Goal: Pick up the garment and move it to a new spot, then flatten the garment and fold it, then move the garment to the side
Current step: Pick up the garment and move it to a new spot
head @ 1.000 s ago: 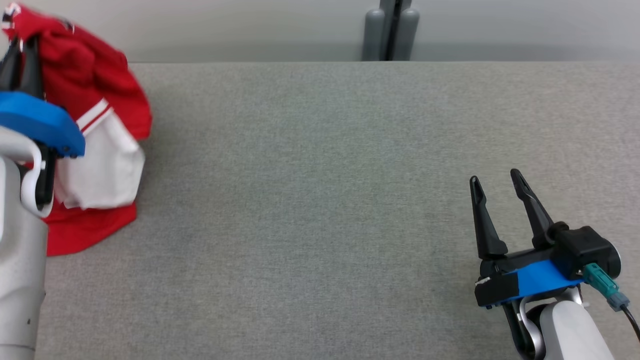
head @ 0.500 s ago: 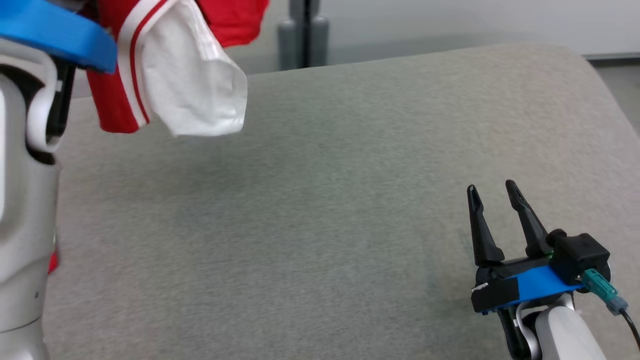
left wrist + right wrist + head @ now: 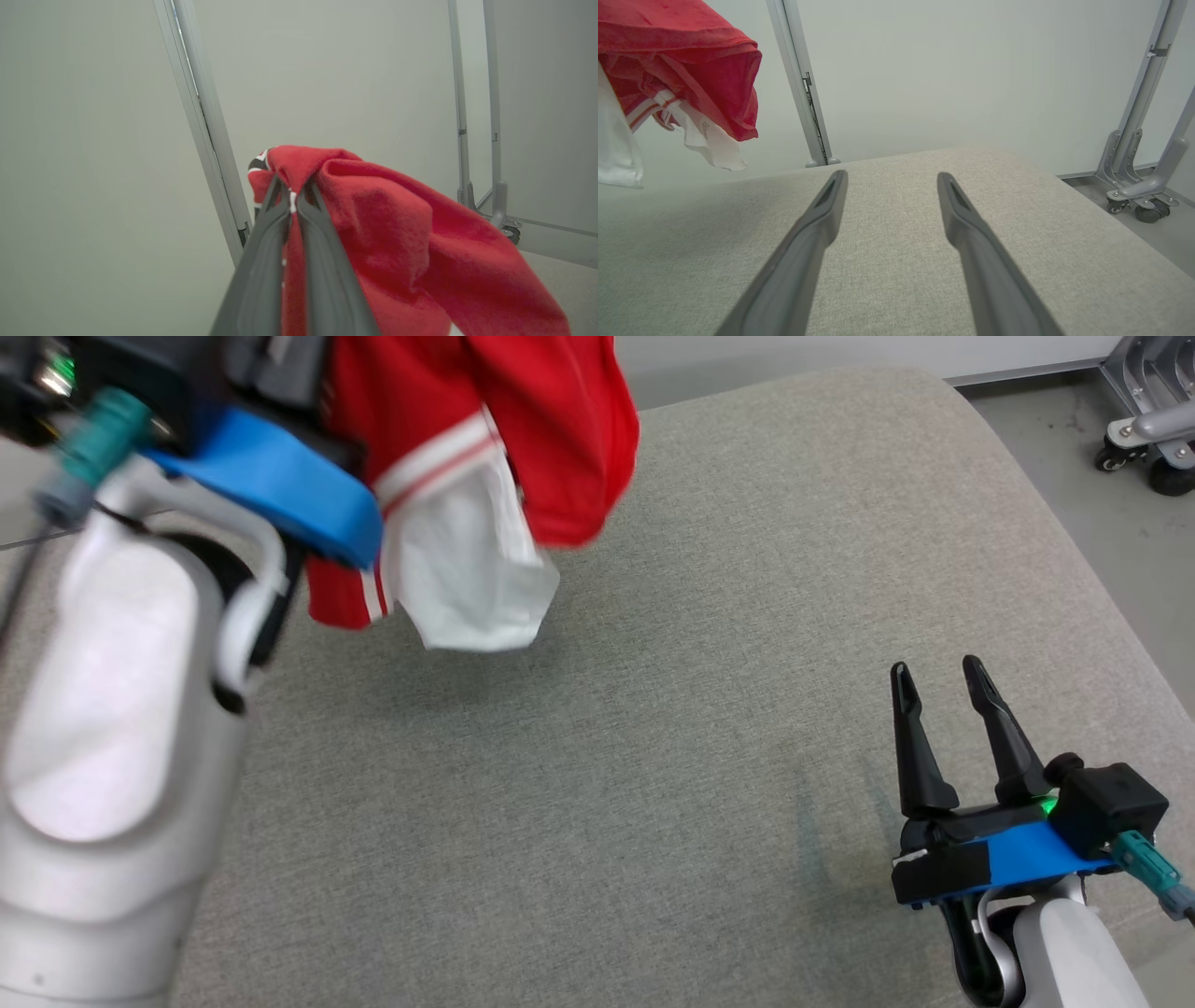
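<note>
The garment [image 3: 485, 476] is red with white panels and striped trim. It hangs in the air above the grey padded table [image 3: 653, 756] at the upper left of the head view. In the left wrist view my left gripper [image 3: 290, 193] is shut on a bunched red fold of the garment [image 3: 383, 224], with the cloth draping down to the right of the fingers. The right wrist view shows the garment [image 3: 682, 70] dangling at upper left, clear of the table. My right gripper [image 3: 938, 674] stands open and empty low over the table's right part, its fingers [image 3: 822, 210] spread apart.
The table's right edge [image 3: 1055, 523] curves down to a grey floor. A wheeled metal stand [image 3: 1148, 439] is on the floor at the far right. A vertical metal post [image 3: 798, 84] rises against the pale wall behind the table.
The head camera has turned right, so the whole picture has shifted. My left arm has lifted the garment off the table, and it now hangs in the air. The right gripper stays open.
</note>
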Controlling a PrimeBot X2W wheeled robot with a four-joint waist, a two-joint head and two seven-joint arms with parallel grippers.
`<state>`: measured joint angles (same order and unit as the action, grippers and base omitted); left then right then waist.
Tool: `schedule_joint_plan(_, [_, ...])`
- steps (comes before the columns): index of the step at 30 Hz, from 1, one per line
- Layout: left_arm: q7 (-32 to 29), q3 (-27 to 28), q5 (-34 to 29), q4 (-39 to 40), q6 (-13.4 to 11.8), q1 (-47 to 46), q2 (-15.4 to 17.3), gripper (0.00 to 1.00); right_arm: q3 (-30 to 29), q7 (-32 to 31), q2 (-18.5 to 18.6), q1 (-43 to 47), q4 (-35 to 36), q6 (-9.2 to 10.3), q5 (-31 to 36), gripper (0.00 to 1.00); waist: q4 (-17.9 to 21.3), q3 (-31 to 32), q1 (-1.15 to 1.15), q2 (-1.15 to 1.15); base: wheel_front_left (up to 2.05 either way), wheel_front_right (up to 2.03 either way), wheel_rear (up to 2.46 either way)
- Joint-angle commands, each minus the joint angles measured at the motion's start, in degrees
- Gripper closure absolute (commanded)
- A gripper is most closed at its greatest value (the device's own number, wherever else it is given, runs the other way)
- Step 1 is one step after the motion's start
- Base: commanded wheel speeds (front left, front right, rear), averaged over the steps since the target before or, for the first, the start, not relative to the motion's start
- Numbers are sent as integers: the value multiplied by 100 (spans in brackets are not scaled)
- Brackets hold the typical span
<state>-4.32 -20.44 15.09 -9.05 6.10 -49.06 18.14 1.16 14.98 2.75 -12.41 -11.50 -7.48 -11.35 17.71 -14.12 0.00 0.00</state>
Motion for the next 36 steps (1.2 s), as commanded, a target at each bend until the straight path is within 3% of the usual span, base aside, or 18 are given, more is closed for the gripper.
schedule_joint_plan(1, [57,-38,6,-44,22,137,-18,100,-25,30,25,26,36,-3,-11,0,-10,-2,0,0,0,0,0])
schedule_joint_plan(18, [884,-1272,381,-1863,104,1949,-995,100,36,31,25,57,-51,-3,92,0,-235,113,0,0,0,0,0])
schedule_joint_plan(19, [946,-1326,419,-1965,105,1973,-1054,76,38,31,25,57,-61,-3,102,0,-259,128,0,0,0,0,0])
schedule_joint_plan(20, [1030,-1376,409,-2039,110,1968,-1086,0,45,31,25,56,-75,-3,108,0,-278,143,0,0,0,0,0])
schedule_joint_plan(26, [1698,-1300,436,-2167,14,1826,-1206,0,40,30,25,103,-152,-3,159,0,-493,359,0,0,0,0,0])
schedule_joint_plan(36, [1952,-474,493,-1506,-448,2261,-783,0,52,28,26,251,-179,-3,239,0,-950,723,0,0,0,0,0])
